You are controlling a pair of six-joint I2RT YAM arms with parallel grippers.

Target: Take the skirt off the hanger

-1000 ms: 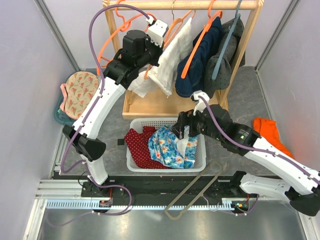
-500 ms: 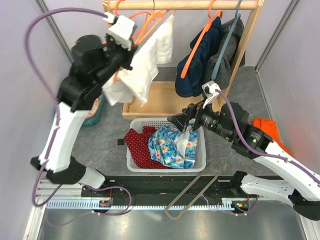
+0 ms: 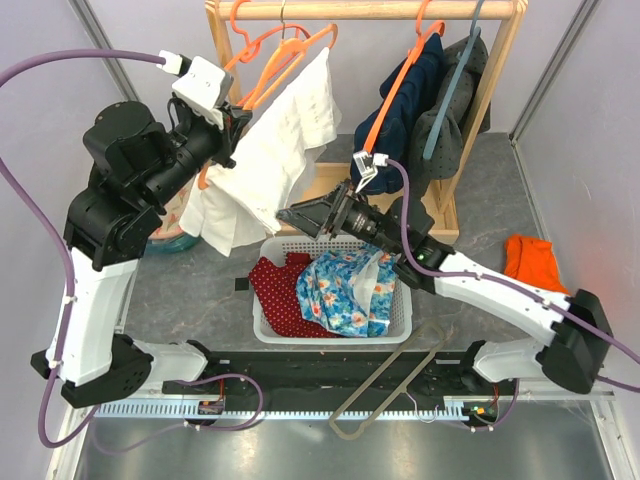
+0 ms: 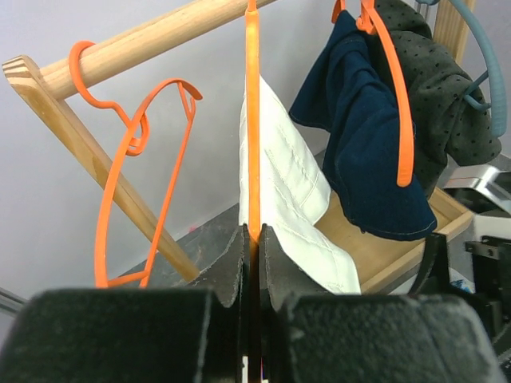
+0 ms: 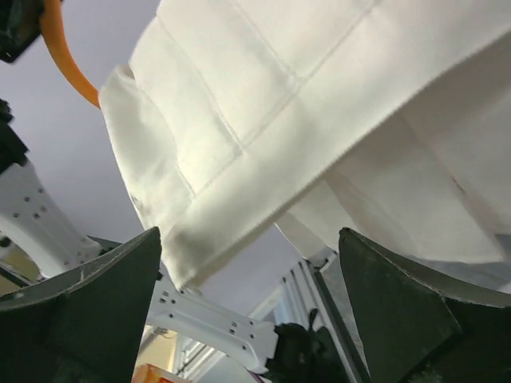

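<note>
My left gripper [image 3: 233,115] is shut on the lower end of a thin orange hanger [image 3: 282,58], seen edge-on between the jaws in the left wrist view [image 4: 252,120]. A white quilted garment [image 3: 268,155] hangs from it [image 4: 289,191]. The hanger's hook is up by the rack rod [image 3: 380,9]. My right gripper [image 3: 286,214] is open just under the white garment's lower edge [image 5: 303,104], its jaws wide apart and empty [image 5: 249,235]. The dark red white-dotted skirt [image 3: 279,296] lies in the white basket [image 3: 330,338], on no hanger.
A blue floral garment [image 3: 340,292] fills the basket's right side. On the rod hang an empty orange hanger [image 4: 136,159], a navy garment [image 3: 400,115] and a grey dotted garment [image 3: 455,90]. An orange cloth [image 3: 530,256] lies right. A grey hanger [image 3: 390,385] lies near.
My left arm swung left and outward, carrying the hanger and white garment away from the rack. My right gripper rose from the basket, moved up-left and now sits open under the white garment.
</note>
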